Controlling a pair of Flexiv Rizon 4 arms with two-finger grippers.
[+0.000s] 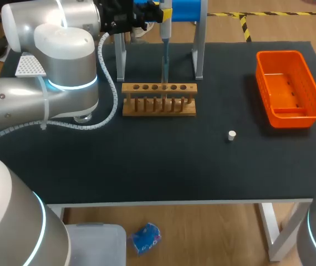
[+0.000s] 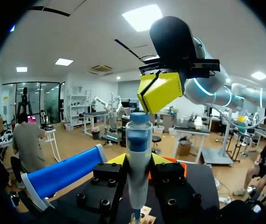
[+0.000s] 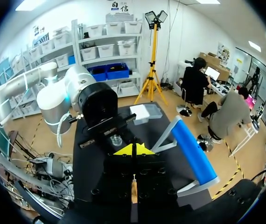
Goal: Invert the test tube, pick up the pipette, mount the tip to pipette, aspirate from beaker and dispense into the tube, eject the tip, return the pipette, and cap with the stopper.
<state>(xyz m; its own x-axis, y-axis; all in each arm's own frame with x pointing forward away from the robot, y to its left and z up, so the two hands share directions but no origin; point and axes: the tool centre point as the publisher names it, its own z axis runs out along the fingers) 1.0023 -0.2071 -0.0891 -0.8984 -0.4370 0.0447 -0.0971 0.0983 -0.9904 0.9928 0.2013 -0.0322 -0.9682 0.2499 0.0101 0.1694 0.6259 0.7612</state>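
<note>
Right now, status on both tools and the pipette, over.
Left tool shut on pipette, lower end at the wooden rack. Right tool shut, close above pipette's top. Stopper loose on table; nothing blocking.

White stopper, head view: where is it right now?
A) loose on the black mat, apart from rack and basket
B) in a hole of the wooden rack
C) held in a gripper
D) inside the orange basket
A: the white stopper sits alone on the black mat, touching neither the wooden rack nor the orange basket, with no gripper near it.
</note>
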